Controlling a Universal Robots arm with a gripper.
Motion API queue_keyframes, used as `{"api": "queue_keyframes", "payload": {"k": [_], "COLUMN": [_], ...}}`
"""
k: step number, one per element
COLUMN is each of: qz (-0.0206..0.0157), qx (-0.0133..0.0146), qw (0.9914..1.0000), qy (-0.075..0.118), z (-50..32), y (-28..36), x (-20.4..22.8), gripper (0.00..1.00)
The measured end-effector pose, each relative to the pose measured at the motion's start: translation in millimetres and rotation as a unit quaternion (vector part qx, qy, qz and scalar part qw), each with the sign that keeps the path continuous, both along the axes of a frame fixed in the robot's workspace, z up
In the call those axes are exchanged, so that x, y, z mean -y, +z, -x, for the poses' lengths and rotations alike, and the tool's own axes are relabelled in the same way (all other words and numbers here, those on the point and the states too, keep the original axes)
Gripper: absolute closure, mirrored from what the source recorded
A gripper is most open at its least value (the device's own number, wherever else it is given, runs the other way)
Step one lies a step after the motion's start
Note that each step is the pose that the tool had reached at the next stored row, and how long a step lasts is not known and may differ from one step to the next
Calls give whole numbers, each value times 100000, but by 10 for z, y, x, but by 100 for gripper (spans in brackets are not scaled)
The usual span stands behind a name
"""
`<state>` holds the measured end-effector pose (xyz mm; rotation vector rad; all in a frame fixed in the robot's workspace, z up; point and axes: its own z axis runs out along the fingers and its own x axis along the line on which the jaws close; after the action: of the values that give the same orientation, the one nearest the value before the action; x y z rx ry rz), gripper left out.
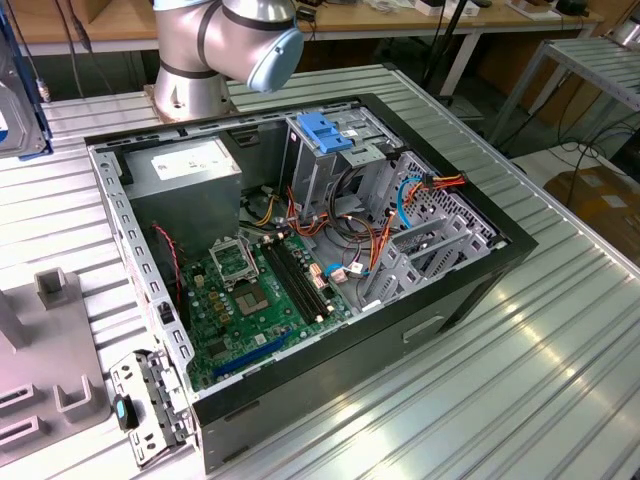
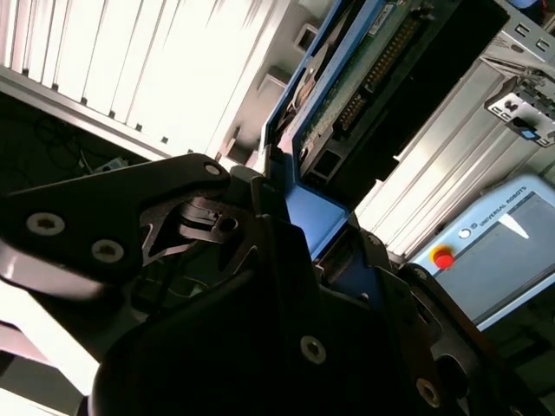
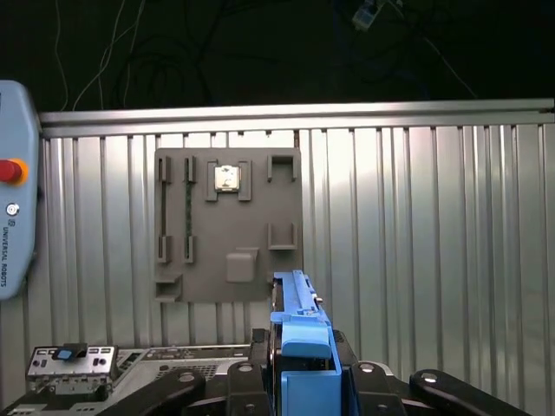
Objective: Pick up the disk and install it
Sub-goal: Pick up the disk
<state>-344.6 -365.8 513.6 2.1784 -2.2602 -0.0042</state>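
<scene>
Arm (image 1: 225,40) cut off by the exterior view's upper edge, grey fixture plate (image 1: 40,350) cropped at the exterior view's left, disk (image 3: 299,334) lower end buried in the clamping claw (image 3: 299,386) in the first wrist view, pendant (image 3: 13,191) half cropped.

An open computer case (image 1: 300,400) lies on the ribbed metal table (image 1: 540,380), its motherboard (image 1: 255,300) exposed. A grey cage (image 1: 325,140) with a blue handle stands at its far side. The arm's base (image 1: 195,60) rises just beyond. A grey fixture (image 1: 55,345) sits at the exterior view's left.
</scene>
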Motion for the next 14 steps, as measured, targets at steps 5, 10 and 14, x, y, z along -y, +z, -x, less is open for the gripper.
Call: {"api": "queue_keyframes", "payload": {"k": [5, 10, 14], "qz": [0, -1, -1], "qx": [1, 2, 3], "qw": [100000, 100000, 100000], "qy": [-6, -2, 2], "z": [-131, -216, -268], "y": [0, 0, 0], "x": [1, 3, 10], "gripper": [63, 63, 63]}}
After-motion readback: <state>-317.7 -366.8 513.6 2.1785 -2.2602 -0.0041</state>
